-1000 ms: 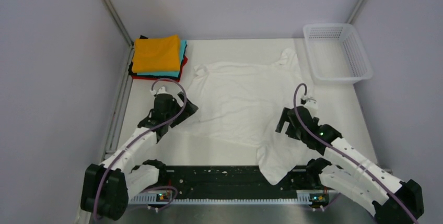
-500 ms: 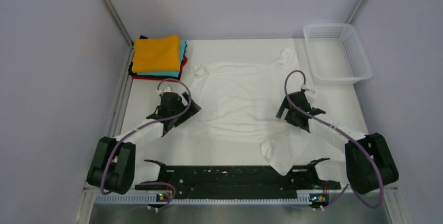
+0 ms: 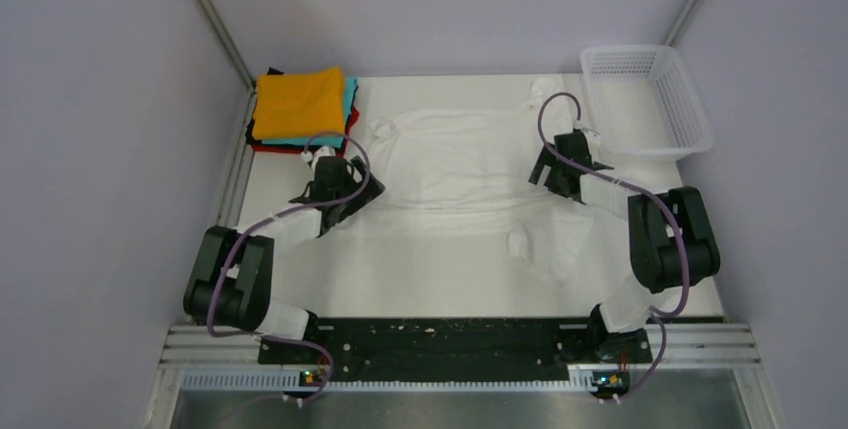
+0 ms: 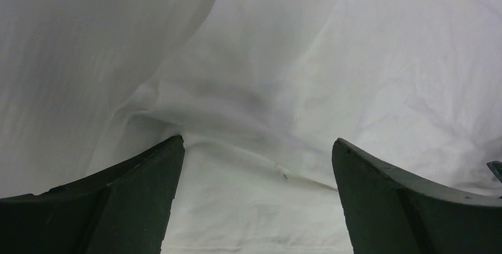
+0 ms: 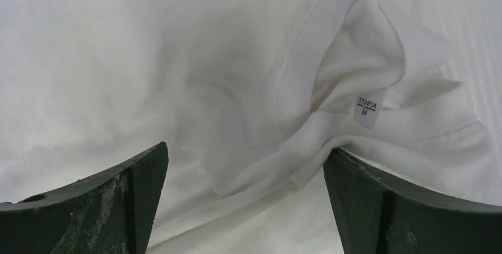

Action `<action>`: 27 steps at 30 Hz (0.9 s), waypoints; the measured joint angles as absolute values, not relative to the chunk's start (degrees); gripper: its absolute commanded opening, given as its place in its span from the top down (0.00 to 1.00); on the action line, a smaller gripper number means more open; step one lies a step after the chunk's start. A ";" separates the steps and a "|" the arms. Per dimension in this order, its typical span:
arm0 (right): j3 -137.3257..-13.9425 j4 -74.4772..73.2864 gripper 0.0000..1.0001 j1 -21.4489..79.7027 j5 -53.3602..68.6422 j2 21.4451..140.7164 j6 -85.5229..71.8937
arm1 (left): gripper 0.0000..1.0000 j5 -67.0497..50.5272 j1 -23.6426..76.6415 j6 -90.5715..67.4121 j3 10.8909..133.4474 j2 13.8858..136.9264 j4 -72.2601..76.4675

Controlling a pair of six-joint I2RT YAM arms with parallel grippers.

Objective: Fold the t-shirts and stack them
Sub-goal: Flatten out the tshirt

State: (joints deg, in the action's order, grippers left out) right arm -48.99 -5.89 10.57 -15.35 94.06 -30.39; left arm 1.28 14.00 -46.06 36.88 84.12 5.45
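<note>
Lying wrinkled across the far half of the table [image 3: 430, 269], the white t-shirt [image 3: 460, 159] is gathered into a broad band. One knot of its cloth sits near the white mesh basket [image 3: 697, 124], and a loose flap trails toward the near right. The right wrist view shows its ribbed collar [image 5: 426, 129], with a size label [image 5: 366, 111] marked M sewn inside.

The left gripper [image 3: 355, 194] sits at the shirt's left edge. In the left wrist view its dark fingers [image 4: 148, 171] are spread wide over creased fabric and clamp nothing. The right gripper [image 3: 555, 171] sits at the shirt's right side. Its fingers [image 5: 136, 177] are likewise wide apart above the collar area, with cloth below them but none pinched.

In the far left corner, just beyond the left gripper, stands the stack of folded t-shirts [image 3: 300, 101], orange on top with teal, red and black edges under it. The basket stands at the far right corner, close to the shirt's knotted corner; whether they touch I cannot tell.
</note>
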 measured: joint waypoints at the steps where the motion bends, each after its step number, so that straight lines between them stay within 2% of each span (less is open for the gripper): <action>1: -49.19 -6.13 0.01 10.44 -15.05 94.13 -30.06 | 0.01 1.61 13.93 -45.91 36.88 83.64 4.84; 6: -46.59 -10.33 0.01 10.33 -12.36 87.31 -29.56 | 0.01 4.95 13.89 -45.01 36.88 73.89 -1.91; 15: -34.15 -21.15 0.01 10.33 -8.84 55.46 -32.32 | 0.01 13.58 13.74 -46.78 28.75 48.27 -14.02; 21: -29.21 -24.38 0.01 10.35 -2.98 47.92 -33.93 | 0.03 17.34 13.56 -48.95 23.92 46.50 -19.99; 27: -28.49 -25.17 0.01 10.33 -1.13 47.97 -34.28 | 0.11 15.62 13.52 -50.04 21.21 52.73 -17.02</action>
State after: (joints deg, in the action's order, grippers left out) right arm -28.49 -25.17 10.33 -1.13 47.97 -34.28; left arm 15.62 13.52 -50.04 21.21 52.73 -17.02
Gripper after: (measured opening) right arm 0.988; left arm 0.933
